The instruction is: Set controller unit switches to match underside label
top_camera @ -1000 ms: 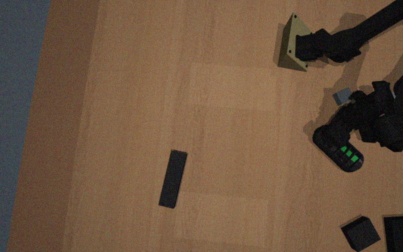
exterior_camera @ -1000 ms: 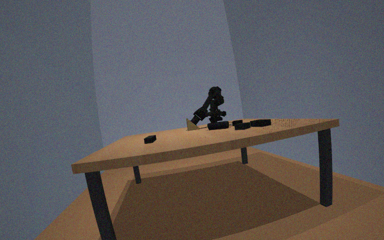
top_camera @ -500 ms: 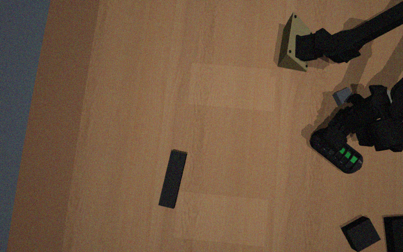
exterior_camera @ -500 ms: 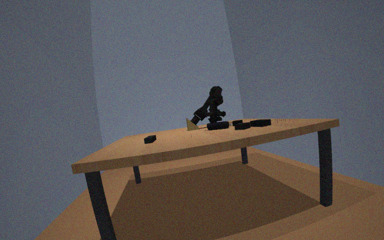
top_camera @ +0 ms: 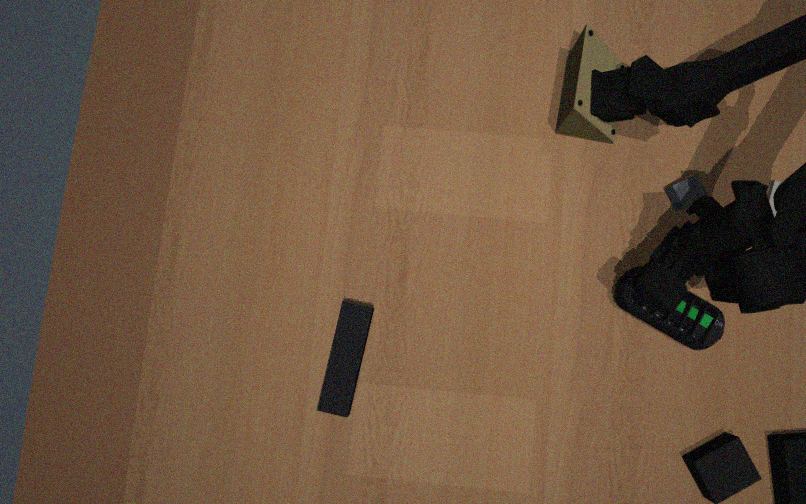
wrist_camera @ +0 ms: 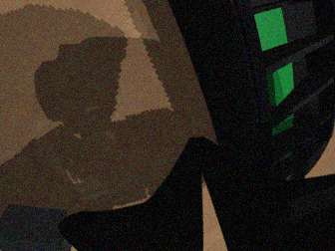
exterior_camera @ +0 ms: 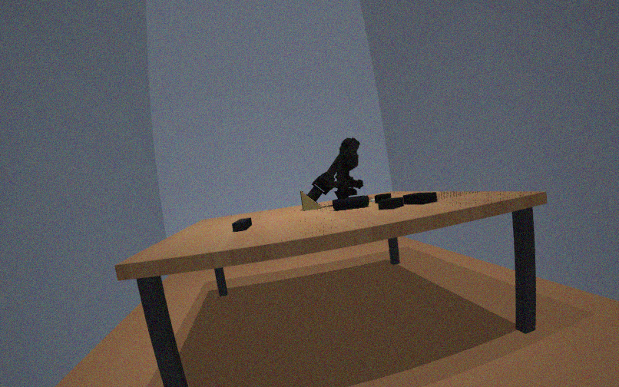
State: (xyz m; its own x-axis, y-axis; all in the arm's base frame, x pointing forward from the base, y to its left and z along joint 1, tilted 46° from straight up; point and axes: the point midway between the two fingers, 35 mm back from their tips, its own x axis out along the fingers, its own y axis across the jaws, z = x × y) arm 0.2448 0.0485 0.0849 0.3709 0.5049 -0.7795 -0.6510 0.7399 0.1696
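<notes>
The dark controller unit [top_camera: 700,339] [exterior_camera: 350,203] [wrist_camera: 239,90] sits on the bench, switches upward. In the top view, three green switch ends show near its right end, beside a small printed mark; the wrist view shows several green ends. My gripper covers the unit's left part and the switches there, so their settings are hidden. The label on the underside is not visible. My gripper [wrist_camera: 195,143] is shut with nothing between its fingers, its tips at the unit's side or top edge; whether they touch it cannot be told.
The arm's base stands at a yellowish wedge mount [top_camera: 570,115] [exterior_camera: 308,203]. A blue-grey block [top_camera: 683,191] [wrist_camera: 32,226] lies close to the gripper. A long black bar [top_camera: 345,356] [exterior_camera: 242,224] lies left. A dark box [top_camera: 722,469] and another dark part [top_camera: 791,469] lie lower right.
</notes>
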